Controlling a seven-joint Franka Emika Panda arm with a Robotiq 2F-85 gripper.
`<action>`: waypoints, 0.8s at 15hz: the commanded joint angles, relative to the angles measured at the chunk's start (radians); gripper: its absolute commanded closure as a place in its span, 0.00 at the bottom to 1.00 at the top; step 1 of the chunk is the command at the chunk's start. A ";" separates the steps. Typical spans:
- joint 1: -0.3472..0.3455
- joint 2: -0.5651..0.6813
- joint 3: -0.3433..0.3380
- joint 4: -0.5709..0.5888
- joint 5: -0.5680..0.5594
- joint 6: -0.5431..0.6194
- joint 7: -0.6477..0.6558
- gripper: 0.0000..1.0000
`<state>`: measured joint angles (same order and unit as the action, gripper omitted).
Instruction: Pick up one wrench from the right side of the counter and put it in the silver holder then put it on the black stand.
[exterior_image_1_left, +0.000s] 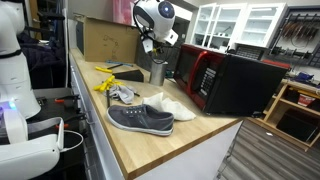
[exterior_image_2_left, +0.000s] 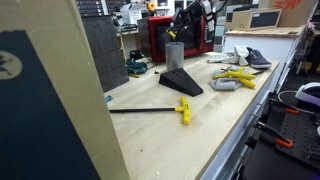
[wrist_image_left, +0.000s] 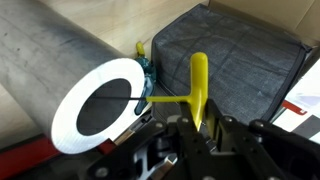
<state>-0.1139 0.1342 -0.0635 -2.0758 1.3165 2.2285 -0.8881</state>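
My gripper (wrist_image_left: 204, 128) is shut on a wrench (wrist_image_left: 199, 85) by its yellow T-handle. A yellow arm of the handle runs left to the white rim of the silver holder (wrist_image_left: 60, 60), and a thin dark shaft crosses the rim toward its dark mouth. In both exterior views the gripper (exterior_image_1_left: 152, 47) (exterior_image_2_left: 180, 30) hangs just above the upright silver holder (exterior_image_1_left: 157, 71) (exterior_image_2_left: 174, 54) on the counter (exterior_image_1_left: 190, 135) (exterior_image_2_left: 200, 140). The black stand (exterior_image_2_left: 180, 82) (exterior_image_1_left: 127, 74) (wrist_image_left: 235, 50) lies flat right beside the holder.
A red-and-black microwave (exterior_image_1_left: 235, 80) stands close behind the holder. A grey shoe (exterior_image_1_left: 140, 118) and a white cloth (exterior_image_1_left: 175, 105) lie toward the counter's front. Other yellow-handled wrenches (exterior_image_2_left: 235, 76) lie near them, one long one (exterior_image_2_left: 183, 110) apart. A cardboard box (exterior_image_1_left: 105, 38) sits at the back.
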 joint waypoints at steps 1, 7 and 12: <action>0.000 -0.021 -0.007 -0.022 0.066 0.004 -0.082 0.95; -0.009 -0.021 -0.027 -0.042 0.097 0.023 -0.098 0.95; 0.001 -0.033 -0.028 -0.048 0.056 0.066 -0.073 0.41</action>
<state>-0.1230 0.1341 -0.0872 -2.0979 1.3721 2.2515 -0.9243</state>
